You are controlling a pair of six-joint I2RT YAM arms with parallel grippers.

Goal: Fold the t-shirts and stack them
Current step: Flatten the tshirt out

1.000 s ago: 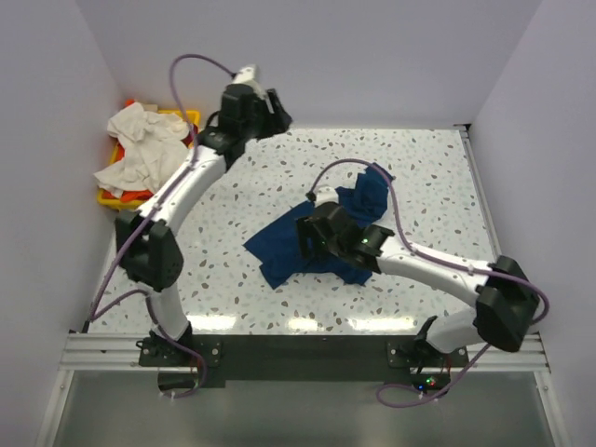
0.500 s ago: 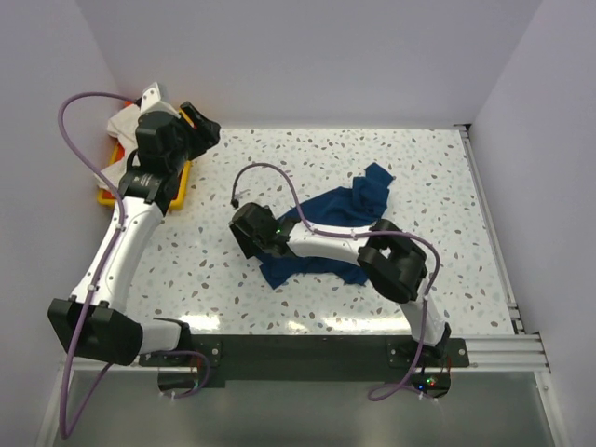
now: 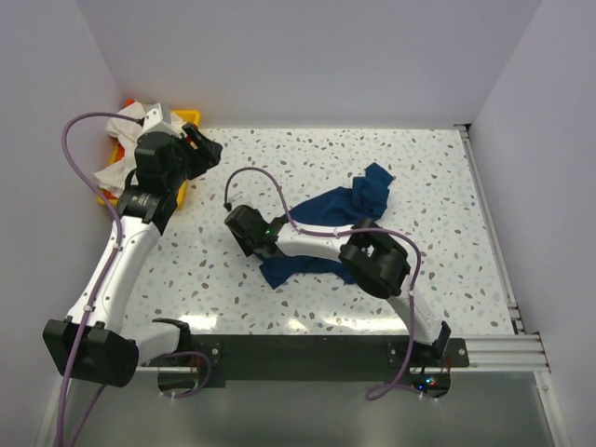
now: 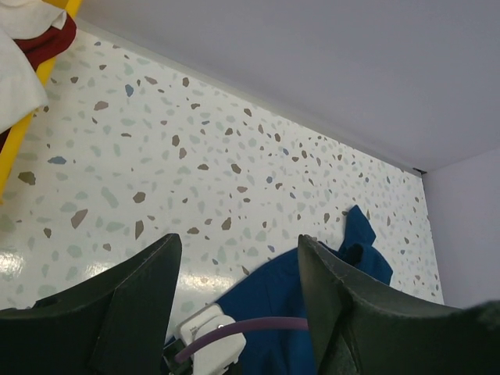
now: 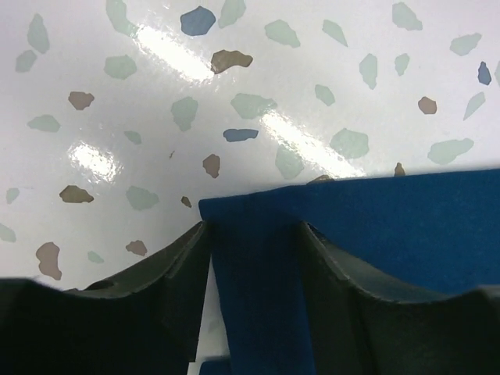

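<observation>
A: How many t-shirts does the overhead view show?

B: 1 lies on the speckled table (image 3: pixel 419 158): the navy t-shirt (image 3: pixel 368 191), crumpled, near the middle. At the far left corner stands 1 yellow tray (image 3: pixel 189 117) heaped with white cloth (image 4: pixel 12 86) and some orange-red cloth (image 4: pixel 48 37). How many shirts make up that heap cannot be told.

A: And the arms?

B: 2 arms, 2 grippers. The left gripper (image 4: pixel 236 250) is raised just beside the tray, its 2 fingers spread wide with nothing between them. The navy shirt is well apart from it, out past its fingertips.

A: The right one?

B: The right gripper (image 5: pixel 251 234) is down at the table on the shirt's near-left edge. Its wrist camera shows a corner of navy cloth lying flat between the 2 fingers (image 5: pixel 156 305). The jaws stand apart, 1 on each side of the corner, and a sliver of bare table shows between the left finger and the cloth, so they are not pinching it.

A: Anything folded?

B: No. The navy shirt is rumpled, with 1 end trailing toward the far right.
</observation>
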